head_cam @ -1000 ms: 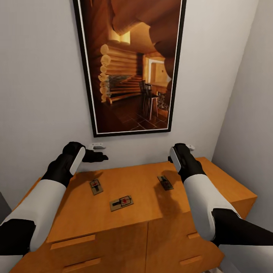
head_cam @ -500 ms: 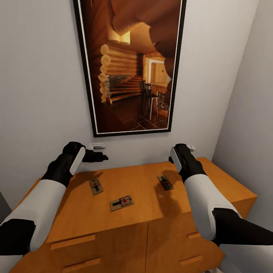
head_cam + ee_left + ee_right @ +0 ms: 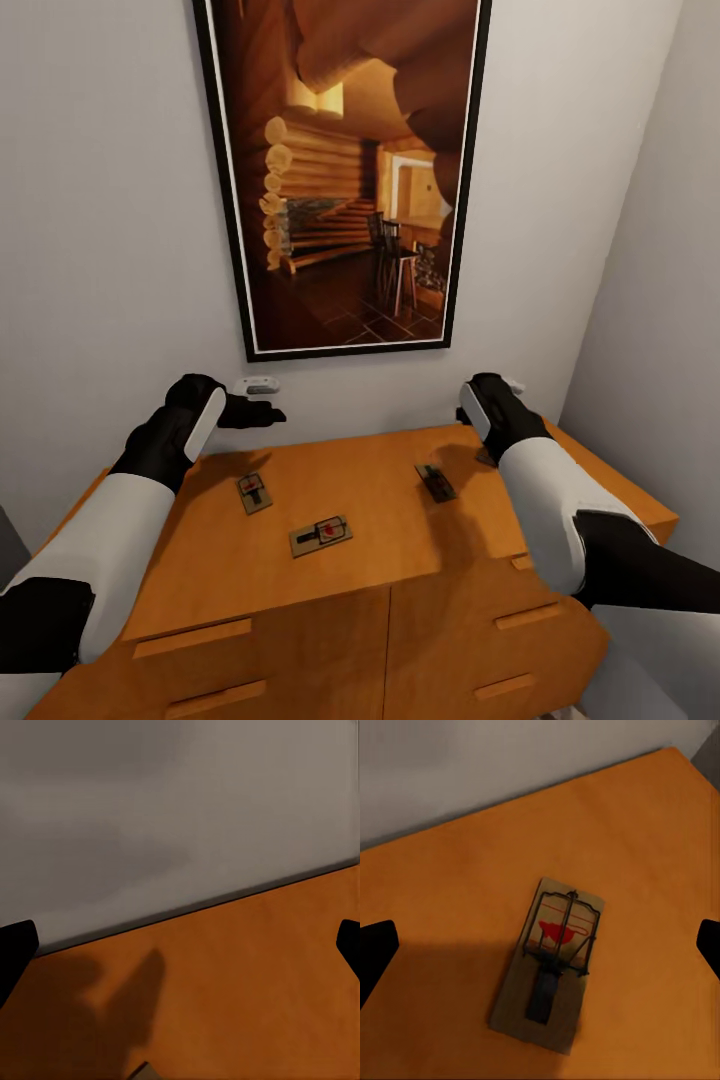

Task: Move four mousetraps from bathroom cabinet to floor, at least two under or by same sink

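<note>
Three mousetraps lay flat on top of the orange-brown cabinet: a left mousetrap, a centre mousetrap near the front edge, and a right mousetrap. A fourth mousetrap, partly hidden behind the right forearm in the head view, lay on the cabinet top directly below the right gripper. Its jaws stood wide apart, holding nothing. The left gripper hovered above bare cabinet top near the wall, jaws likewise spread and empty. A framed picture hung above the cabinet.
</note>
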Robot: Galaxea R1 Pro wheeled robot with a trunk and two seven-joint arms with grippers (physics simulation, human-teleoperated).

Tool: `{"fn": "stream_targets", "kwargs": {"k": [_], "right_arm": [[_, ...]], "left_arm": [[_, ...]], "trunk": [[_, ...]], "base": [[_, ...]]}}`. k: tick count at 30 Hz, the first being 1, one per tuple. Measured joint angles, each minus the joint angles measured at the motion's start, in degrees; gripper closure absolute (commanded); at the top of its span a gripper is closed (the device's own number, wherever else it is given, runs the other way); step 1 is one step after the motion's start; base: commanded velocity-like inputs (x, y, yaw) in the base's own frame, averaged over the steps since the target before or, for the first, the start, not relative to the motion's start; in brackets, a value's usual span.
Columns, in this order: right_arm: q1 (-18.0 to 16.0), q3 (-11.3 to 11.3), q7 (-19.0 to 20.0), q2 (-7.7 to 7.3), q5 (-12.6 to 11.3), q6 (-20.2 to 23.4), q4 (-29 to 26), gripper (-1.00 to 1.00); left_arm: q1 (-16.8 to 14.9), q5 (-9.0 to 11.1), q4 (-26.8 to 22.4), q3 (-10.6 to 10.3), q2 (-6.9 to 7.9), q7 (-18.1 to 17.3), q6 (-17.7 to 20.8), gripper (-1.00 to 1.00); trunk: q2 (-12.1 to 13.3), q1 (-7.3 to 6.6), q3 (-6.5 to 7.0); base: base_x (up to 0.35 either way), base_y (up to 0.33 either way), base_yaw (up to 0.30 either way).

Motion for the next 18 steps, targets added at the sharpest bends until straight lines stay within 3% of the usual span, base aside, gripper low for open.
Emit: {"fn": "stream_targets", "kwargs": {"k": [18], "right_arm": [[-1.1, 0.0, 0.0, -0.89, -0.6, -1.2, 2.7, -1.00]], "left_arm": [[0.0, 0.0, 0.0, 0.0, -0.51, 0.0, 0.0, -1.00]], "trunk": [[0.0, 0.00, 0.00]], "base": [[0.000, 0.000, 0.000]]}}
